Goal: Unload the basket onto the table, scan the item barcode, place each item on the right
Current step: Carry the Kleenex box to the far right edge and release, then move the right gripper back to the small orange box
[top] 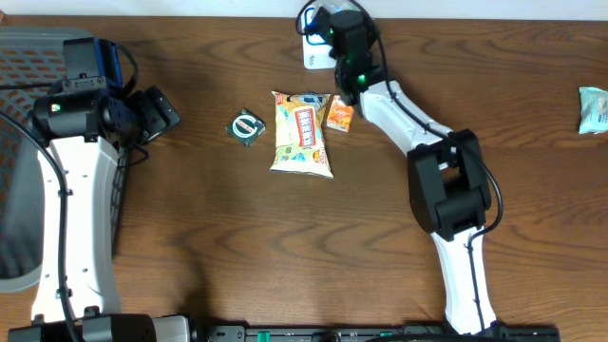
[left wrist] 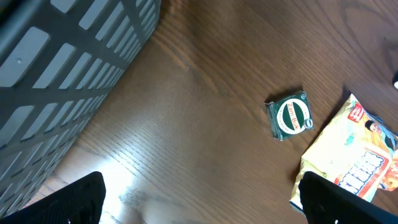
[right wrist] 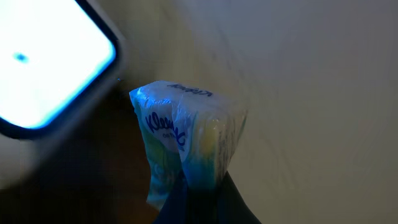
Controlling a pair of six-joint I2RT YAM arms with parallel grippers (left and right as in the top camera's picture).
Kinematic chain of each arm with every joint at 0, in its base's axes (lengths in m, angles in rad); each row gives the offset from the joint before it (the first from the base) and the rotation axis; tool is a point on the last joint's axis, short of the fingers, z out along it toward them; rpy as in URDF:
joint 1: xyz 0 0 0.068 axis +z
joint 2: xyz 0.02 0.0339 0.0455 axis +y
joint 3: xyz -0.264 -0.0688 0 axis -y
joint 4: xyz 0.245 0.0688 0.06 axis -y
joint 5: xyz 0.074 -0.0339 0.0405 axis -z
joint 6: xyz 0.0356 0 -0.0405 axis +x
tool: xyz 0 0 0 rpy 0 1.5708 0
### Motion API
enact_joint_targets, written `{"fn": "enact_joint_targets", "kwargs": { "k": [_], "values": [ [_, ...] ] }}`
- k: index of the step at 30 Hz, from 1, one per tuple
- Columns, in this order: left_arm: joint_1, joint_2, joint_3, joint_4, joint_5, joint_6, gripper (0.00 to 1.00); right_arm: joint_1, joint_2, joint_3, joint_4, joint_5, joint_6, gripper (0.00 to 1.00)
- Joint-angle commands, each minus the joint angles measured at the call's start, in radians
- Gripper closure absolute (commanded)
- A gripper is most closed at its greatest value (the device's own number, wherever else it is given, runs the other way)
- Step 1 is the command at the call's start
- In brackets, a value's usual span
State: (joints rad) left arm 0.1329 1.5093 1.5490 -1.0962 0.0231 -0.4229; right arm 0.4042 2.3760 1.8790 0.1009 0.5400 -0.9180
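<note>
Kleenex pack [right wrist: 186, 134] nearest lens, pinched at its lower edge by clamped right gripper [right wrist: 194, 190] | scanner window [right wrist: 43, 62] glowing at pack's 10 o'clock, close | left gripper [left wrist: 199, 199] spread wide, empty | risk: soft wrap twists in thin pinch, pack turns off-window, no read

I count one grey basket [top: 19, 57] at the left edge of the worktop [top: 285, 247], one white scanner [top: 312, 57] at its far edge, one yellow snack bag [top: 301, 133], one green-labelled packet [top: 246, 126], one orange sachet [top: 340, 116], one pale teal packet [top: 594, 109] at the right edge, and one Kleenex tissue pack [right wrist: 186, 134].
</note>
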Motion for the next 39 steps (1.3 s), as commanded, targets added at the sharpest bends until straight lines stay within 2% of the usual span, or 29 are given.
{"fn": "enact_joint_targets", "kwargs": {
  "k": [1,9,14,16,17,20,28,31,37,39],
  "values": [
    [0.002,0.000,0.007,-0.003,-0.006,-0.009,0.02,-0.086,-0.038,0.025,-0.095,0.157,-0.002,0.99],
    [0.002,0.000,0.007,-0.003,-0.006,-0.009,0.02,-0.343,-0.064,0.025,-0.378,0.267,0.230,0.99],
    [0.002,0.000,0.007,-0.003,-0.006,-0.009,0.02,-0.524,-0.064,0.025,-0.553,0.269,0.389,0.99],
    [0.002,0.000,0.007,-0.003,-0.006,-0.009,0.02,-0.613,-0.064,0.025,-0.627,0.269,0.480,0.16],
    [0.001,0.000,0.007,-0.003,-0.006,-0.009,0.02,-0.652,-0.064,0.025,-0.664,0.269,0.529,0.01],
    [0.002,0.000,0.007,-0.003,-0.006,-0.009,0.02,-0.692,-0.064,0.025,-0.703,0.245,0.589,0.01],
    [0.002,0.000,0.007,-0.003,-0.006,-0.009,0.03,-0.632,-0.113,0.025,-0.747,-0.117,0.639,0.01],
    [0.002,0.000,0.007,-0.003,-0.006,-0.009,0.02,-0.577,-0.154,0.025,-0.767,-0.386,0.662,0.01],
    [0.002,0.000,0.007,-0.003,-0.006,-0.009,0.02,-0.467,-0.196,0.025,-0.774,-1.062,0.715,0.01],
    [0.002,0.000,0.007,-0.003,-0.006,-0.009,0.02,-0.428,-0.191,0.024,-0.775,-1.184,0.761,0.01]
  ]
}}
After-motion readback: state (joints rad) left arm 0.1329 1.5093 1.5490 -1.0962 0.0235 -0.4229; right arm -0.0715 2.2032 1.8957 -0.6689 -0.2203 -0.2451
